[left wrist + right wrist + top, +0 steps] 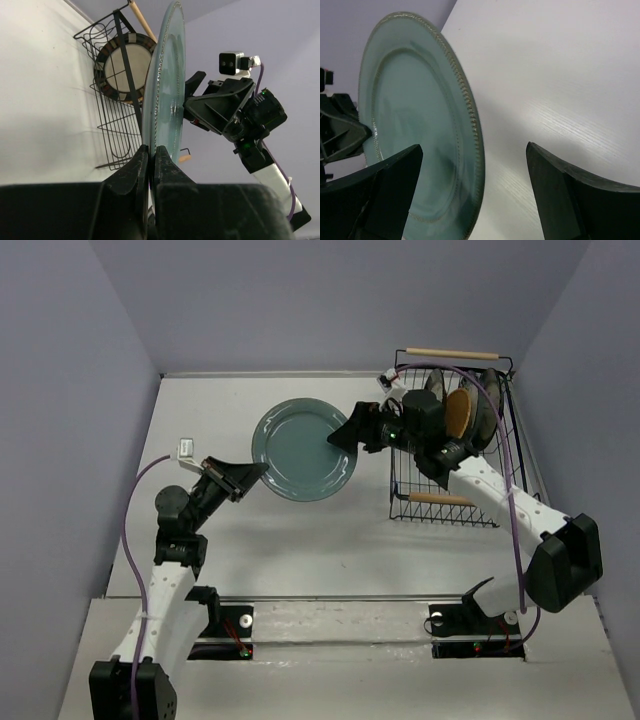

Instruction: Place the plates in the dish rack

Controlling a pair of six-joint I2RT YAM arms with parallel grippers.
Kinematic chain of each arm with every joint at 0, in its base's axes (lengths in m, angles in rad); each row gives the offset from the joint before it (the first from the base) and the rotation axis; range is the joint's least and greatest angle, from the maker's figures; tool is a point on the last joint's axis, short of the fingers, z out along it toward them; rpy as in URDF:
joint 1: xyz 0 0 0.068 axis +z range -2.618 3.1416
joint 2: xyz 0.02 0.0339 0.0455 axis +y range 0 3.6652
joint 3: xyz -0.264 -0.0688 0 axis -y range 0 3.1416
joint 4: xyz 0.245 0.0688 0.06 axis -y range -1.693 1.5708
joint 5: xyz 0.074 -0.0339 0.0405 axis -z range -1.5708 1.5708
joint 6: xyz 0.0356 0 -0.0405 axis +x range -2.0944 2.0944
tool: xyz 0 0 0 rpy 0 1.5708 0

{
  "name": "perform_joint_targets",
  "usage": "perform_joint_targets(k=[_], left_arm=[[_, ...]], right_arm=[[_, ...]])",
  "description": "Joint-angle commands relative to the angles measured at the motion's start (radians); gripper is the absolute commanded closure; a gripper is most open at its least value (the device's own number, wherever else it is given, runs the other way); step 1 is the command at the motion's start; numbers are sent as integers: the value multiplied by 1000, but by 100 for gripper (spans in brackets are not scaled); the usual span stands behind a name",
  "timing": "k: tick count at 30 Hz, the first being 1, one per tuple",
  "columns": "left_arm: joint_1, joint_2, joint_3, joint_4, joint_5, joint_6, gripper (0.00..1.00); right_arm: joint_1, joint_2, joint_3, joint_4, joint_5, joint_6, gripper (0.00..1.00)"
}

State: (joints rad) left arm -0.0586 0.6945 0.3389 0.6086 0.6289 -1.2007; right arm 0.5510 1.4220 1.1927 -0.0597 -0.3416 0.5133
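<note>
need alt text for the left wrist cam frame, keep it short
A teal plate is held upright, edge-on to the camera, its lower rim pinched in the left gripper. Behind it on the left, the rack holds a striped plate upright. On the right, the right gripper sits open, close to the teal plate's rim.
</note>
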Motion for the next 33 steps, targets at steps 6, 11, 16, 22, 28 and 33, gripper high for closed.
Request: perform_joint_targets(k=[6,11,16,22,28,33], left_arm=[[-21,10,132,191,118,-16,94],[-21,7,121,186,120,-4,46],[-21,-19,259,-142,91,255,1],[-21,-41,491,-680,-107,744,1],[-50,-121,422,-751,-170,842,1],[-70,-176,290,-693,-176,854,1]], right_arm=[[9,-43,-100,225,-312,99,63],[9,-119,-130,225,-245,102,93],[9,-199,-99,203,-116,88,93],[-40,-225,138,-19,198,-73,93],[-62,-178,318,-163,686,-260,93],[-82,-101,393,-163,947,-455,93]])
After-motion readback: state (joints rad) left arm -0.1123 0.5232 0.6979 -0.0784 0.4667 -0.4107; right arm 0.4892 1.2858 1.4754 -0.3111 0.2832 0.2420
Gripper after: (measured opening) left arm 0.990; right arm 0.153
